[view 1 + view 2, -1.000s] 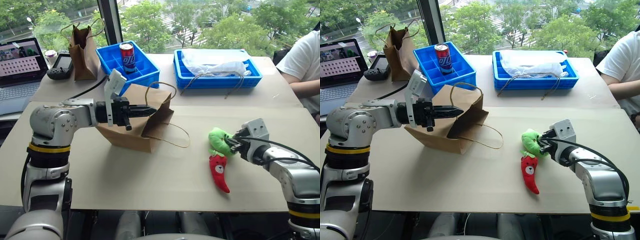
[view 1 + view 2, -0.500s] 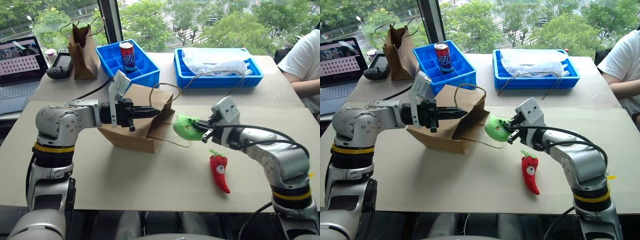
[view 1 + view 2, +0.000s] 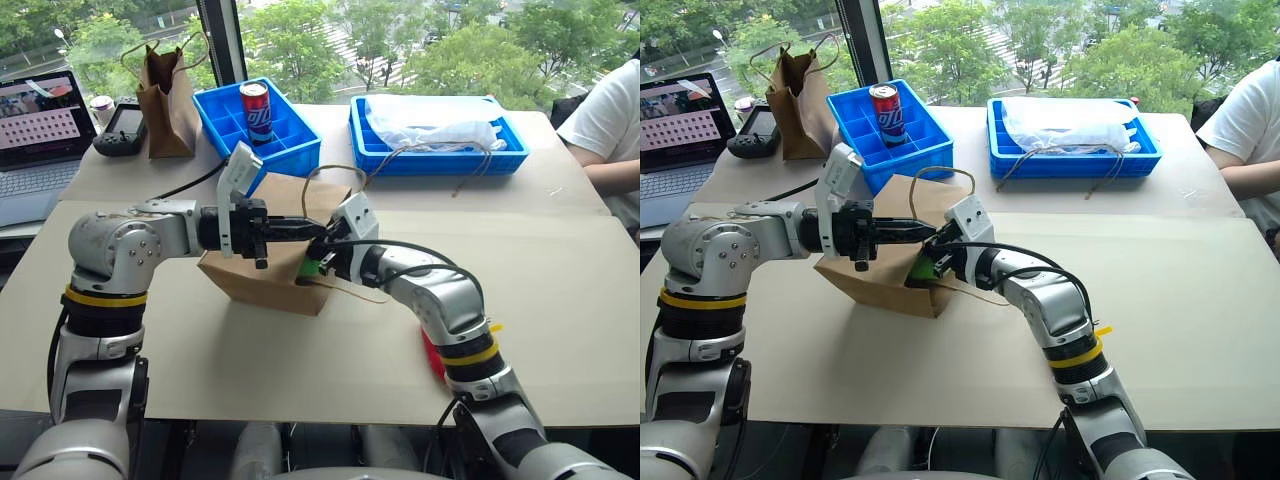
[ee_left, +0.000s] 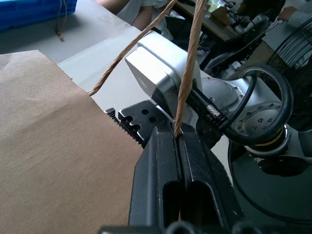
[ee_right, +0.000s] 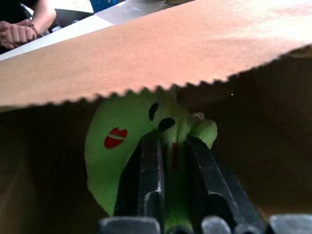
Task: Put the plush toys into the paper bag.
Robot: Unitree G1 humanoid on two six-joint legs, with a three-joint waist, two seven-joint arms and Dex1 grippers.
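At the far left edge of the table (image 3: 250, 360) sat a laptop (image 3: 40, 125), with a narrow dark brown bag (image 3: 168, 95) beside it. Next came a blue crate (image 3: 290, 140) holding a red can (image 3: 255, 108). The near part of the table in front of the robot was bare, with lots of room to move.

The left gripper (image 3: 318, 228) reached in level from the left. Its two black fingers (image 4: 165, 165) were pressed tight together, pinching a twine handle (image 4: 187, 63) of the paper bag (image 3: 245, 275). This held the top of the bag up. The bag lay tipped on the table with its zigzag top edge facing right.

The right gripper (image 3: 930, 262) pushed in at the bag's mouth from the right, arm bent across the table. Its fingers (image 5: 151, 180) were a little apart, with the green plush toy (image 5: 122, 146) between them. The toy was just inside the bag, under the zigzag edge.

The red chili toy (image 3: 432, 362) lay on the table, mostly hidden behind the right arm. Farther back stood a second blue crate (image 3: 500, 155) with white plastic (image 3: 430, 120) in it. A person in a white shirt (image 3: 610, 115) sat at the right edge.
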